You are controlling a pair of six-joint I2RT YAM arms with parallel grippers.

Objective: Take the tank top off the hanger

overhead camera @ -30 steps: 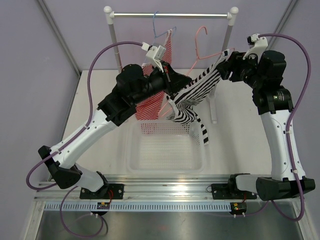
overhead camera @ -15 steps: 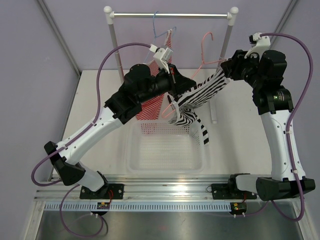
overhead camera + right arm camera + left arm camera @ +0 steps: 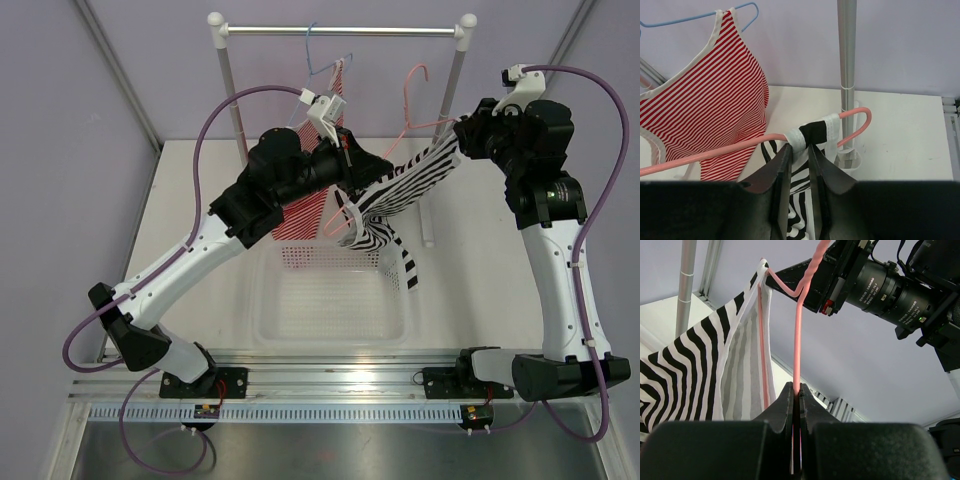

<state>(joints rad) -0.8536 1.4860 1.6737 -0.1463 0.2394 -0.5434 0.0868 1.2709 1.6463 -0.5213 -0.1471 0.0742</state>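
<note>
Clamps hanger (image 3: 797,335) wire tight in left gripper (image 3: 796,392); pinches tank top (image 3: 816,131) strap in right gripper (image 3: 800,149), at hanger's bent end.

Walls (image 3: 60,90): plain lilac; tabletop (image 3: 480,290): white, evenly lit; garment rail (image 3: 380,31): silver bar, grey posts, far side.

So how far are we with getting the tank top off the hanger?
Done: the hanger looks off the rail, clamped in the left gripper. In hand: the right gripper pinches a strap of the tank top, wrapped near the hanger's end. Left: slide that strap off the tip; the other shoulder is not clearly visible.
</note>
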